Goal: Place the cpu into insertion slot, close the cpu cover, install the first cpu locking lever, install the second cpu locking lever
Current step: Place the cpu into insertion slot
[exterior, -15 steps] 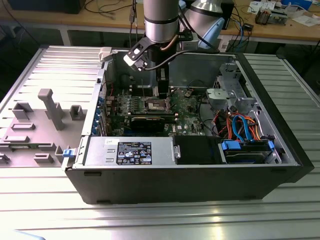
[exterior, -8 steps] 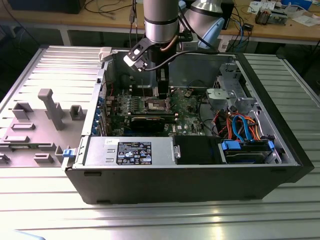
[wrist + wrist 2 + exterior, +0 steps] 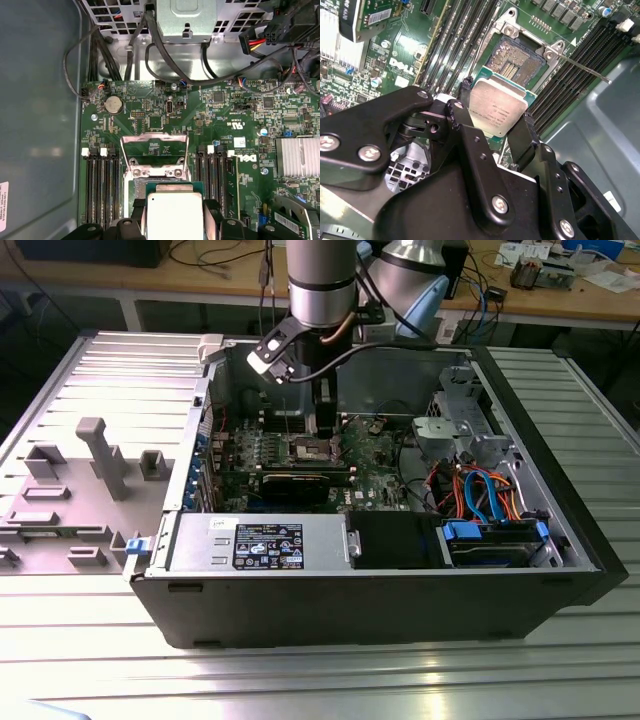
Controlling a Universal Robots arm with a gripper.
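The jaws are closed on the cpu [image 3: 499, 102]: the gripper [image 3: 496, 109] pinches the small silvery chip by two opposite edges, one black finger [image 3: 526, 131] on each side, metal top facing up. From where I stand nothing on the list is finished. Just beyond the chip's far edge the insertion slot [image 3: 517, 60] lies bare, its dark pin field uncovered, so the chip is not seated; it looks to hover close over the near rim of the socket, though I can't say whether it touches. The cpu cover [image 3: 155, 138] is swung up and open on the far side of the slot in the first wrist view, and a thin locking lever [image 3: 580, 67] juts out free beside the socket, unlatched. In the exterior view, reading the open computer case [image 3: 360, 615] as a clock face, the arm hangs over the green board at about eleven o'clock, the power supply [image 3: 265, 542] at seven.
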